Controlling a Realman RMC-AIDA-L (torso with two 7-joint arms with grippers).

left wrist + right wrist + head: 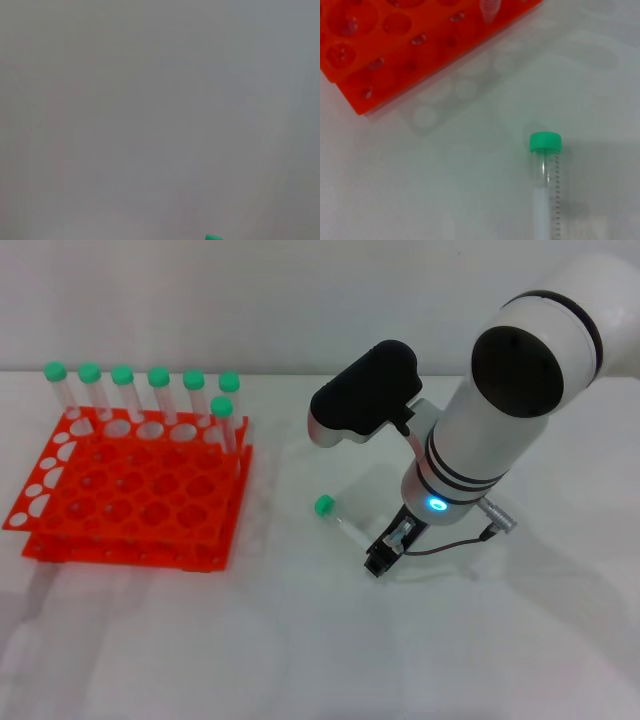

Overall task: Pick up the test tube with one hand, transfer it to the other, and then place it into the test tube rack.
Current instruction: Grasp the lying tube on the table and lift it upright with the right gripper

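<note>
Test tube (338, 517) – clear, green cap, lying on table, right gripper (385, 552) at its tip (finger state unclear), rack (130, 490) apart.

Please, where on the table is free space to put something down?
The table is bare along the near edge, and between the test tube rack and the lying test tube. It is crowded around the right gripper, low beside that tube, and at the rack's capped tubes.

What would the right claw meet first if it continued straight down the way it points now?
Probably the test tube lying on the white table: the right claw points down at its clear end, away from the green cap. Depth is unclear, so contact cannot be judged.
</note>
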